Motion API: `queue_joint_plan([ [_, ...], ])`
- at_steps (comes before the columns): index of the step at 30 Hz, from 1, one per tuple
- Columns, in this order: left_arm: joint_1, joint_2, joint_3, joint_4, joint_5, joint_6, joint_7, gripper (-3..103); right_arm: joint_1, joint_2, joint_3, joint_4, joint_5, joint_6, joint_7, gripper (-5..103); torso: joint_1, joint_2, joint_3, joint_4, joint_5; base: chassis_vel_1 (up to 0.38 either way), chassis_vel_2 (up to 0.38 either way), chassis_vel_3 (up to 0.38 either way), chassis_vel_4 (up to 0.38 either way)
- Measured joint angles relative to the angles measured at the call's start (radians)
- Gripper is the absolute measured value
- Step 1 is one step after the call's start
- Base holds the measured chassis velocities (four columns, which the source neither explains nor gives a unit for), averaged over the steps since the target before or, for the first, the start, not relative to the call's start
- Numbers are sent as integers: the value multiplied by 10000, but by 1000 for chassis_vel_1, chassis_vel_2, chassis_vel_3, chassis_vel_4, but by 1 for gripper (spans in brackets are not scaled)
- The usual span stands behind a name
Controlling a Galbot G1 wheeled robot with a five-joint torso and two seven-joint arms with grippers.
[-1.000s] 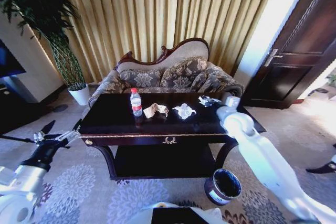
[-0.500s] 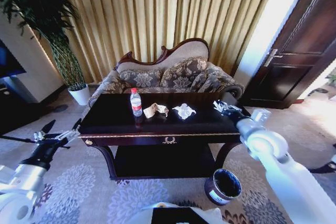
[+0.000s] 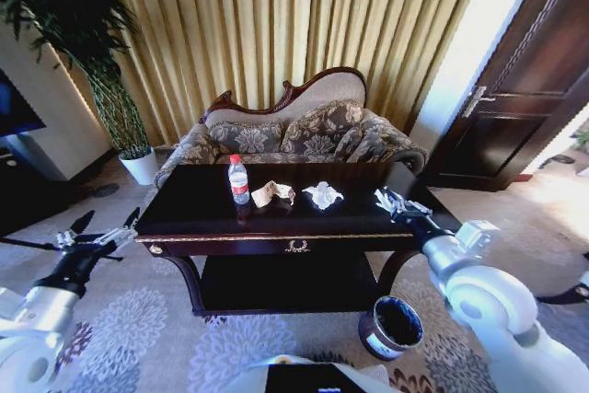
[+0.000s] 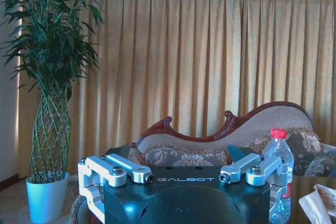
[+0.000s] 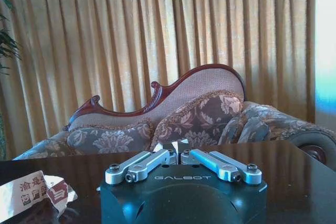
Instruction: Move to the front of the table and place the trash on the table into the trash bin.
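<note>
On the dark table [image 3: 193, 202] stand a clear red-capped bottle [image 3: 238, 179], a tan paper wad [image 3: 273, 193] and a crumpled white tissue [image 3: 322, 194], in a row across the middle. My right gripper [image 3: 394, 200] hovers over the table's right end, shut on a small white scrap, well right of the tissue. A crumpled printed scrap [image 5: 31, 195] lies off to one side of it. My left gripper [image 3: 101, 229] hangs open [image 4: 185, 178] beside the table's left end, the bottle [image 4: 278, 177] beyond it. The trash bin [image 3: 391, 326] stands on the carpet by the table's front right leg.
A patterned sofa [image 3: 294, 131] sits behind the table against gold curtains. A tall plant in a white pot [image 3: 140, 165] stands at the back left, a dark door [image 3: 525, 89] on the right. Patterned carpet lies in front of the table.
My right arm has swung right and back toward me, from over the table's far right part to its right end. The left arm and the trash on the table have stayed put.
</note>
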Motion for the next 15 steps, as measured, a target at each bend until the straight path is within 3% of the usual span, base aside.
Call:
queue_joint_plan([
  [8,-8,18,-31,-104,-3,221,-18,100,-365,324,-4,55,-477,229,-34,0,2,-2,1,-1,1,82,-76,-71,89],
  [15,12,8,-45,-112,-3,240,-24,100,-372,419,-91,15,-600,243,-45,0,0,-1,0,-1,2,214,-236,-213,215],
])
